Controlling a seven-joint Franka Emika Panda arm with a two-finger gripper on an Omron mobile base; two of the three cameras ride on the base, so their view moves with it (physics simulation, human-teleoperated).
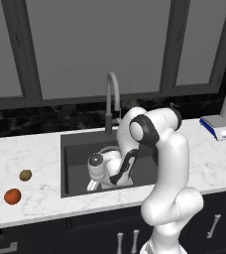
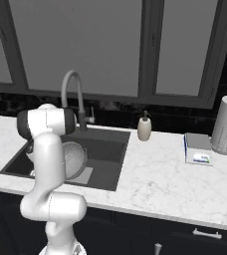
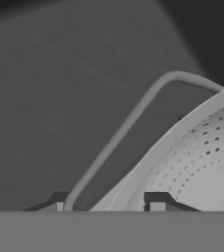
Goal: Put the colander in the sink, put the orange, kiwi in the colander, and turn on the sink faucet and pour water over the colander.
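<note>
Taking the sink (image 1: 73, 163) as the landmark, the orange (image 1: 12, 196) is seen well to its left on the white marble surface (image 1: 21, 158), with the kiwi (image 1: 25, 175) just beside it, slightly nearer the sink. Behind the basin stands the faucet (image 1: 111, 99). Inside the sink the colander (image 2: 75, 158) is found, its wire handle (image 3: 128, 123) arching over the dark sink floor in the hand view. The jaws (image 3: 106, 204) are set wide apart, one fingertip (image 3: 55, 202) outside the handle and the other inside the rim; whether anything is gripped cannot be told. To the right of the sink a soap bottle (image 2: 144, 127) stands.
</note>
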